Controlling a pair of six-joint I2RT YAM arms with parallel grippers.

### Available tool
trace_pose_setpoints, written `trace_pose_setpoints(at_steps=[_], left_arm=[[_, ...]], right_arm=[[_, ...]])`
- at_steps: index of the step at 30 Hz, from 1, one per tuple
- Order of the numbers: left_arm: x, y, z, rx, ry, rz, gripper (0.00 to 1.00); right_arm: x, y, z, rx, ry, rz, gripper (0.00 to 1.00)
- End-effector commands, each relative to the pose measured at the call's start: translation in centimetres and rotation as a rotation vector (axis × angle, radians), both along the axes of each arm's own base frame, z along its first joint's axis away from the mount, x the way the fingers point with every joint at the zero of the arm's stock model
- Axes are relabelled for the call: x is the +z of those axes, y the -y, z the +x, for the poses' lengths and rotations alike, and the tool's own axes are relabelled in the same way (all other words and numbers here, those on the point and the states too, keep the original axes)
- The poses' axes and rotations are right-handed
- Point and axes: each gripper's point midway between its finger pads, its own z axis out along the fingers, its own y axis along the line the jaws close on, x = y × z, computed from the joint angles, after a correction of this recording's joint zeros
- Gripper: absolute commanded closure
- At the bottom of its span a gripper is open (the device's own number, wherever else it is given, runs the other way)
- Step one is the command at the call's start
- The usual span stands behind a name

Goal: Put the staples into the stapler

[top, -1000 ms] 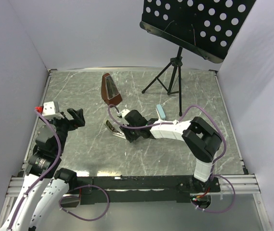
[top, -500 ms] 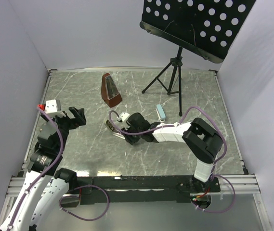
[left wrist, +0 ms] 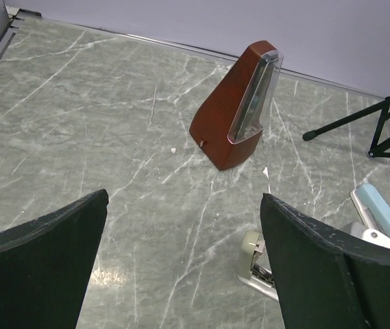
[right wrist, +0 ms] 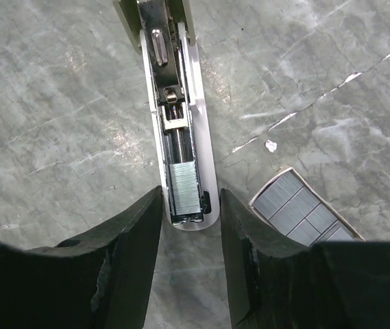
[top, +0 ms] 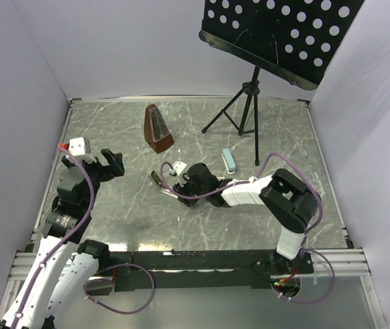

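Note:
The stapler [right wrist: 174, 89] lies open on the table, its magazine channel facing up. A silvery strip of staples [right wrist: 183, 186] sits in the near end of the channel. My right gripper [right wrist: 191, 202] is open, low over the table, with its fingers on either side of that end and holding nothing. The cream box [right wrist: 303, 208] with several more staple strips lies just right of it. In the top view the stapler [top: 160, 181] pokes out to the left of the right gripper [top: 186, 185]. My left gripper [left wrist: 184, 199] is open and empty, left of the stapler's tip [left wrist: 251, 255].
A brown metronome [top: 157, 128] stands behind the stapler. A small grey-blue piece [top: 229, 160] lies to the right of it. A black music stand's tripod [top: 244, 110] stands at the back right, its perforated desk [top: 284, 34] overhead. White walls close in the table.
My left gripper has moved a little farther away and to the right. My right arm has settled lower over the stapler. The stapler has barely moved.

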Motion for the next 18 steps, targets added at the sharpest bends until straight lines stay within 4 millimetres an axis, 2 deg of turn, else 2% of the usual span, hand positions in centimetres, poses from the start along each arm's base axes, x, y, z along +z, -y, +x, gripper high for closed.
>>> trace_pose_setpoints(at_steps=[1,6,11,13,18], left_arm=[[0.8,0.4,0.7,-0.025,0.033,-0.009,0.03],[0.2,0.4,1.1,-0.035,0.011,-0.006,0.03],[-0.8,1.0,1.8,-0.075,-0.020,-0.005,0.03],[-1.7,1.5,2.1,-0.101,-0.050,-0.010,0.03],[-4.4,2.6,2.9,-0.117,-0.176,-0.089,0.03]], right_arm=[[1.2,-0.7,0.6,0.027,0.041,0.087,0.53],[1.3,-0.5,0.6,0.037,0.036,0.113,0.62],[1.8,-0.8,0.5,0.058,0.038,0.144,0.77],[1.9,-1.0,0.3,0.073,0.033,0.153,0.85],[2.1,-1.3,0.2,0.090,0.037,0.162,0.95]])
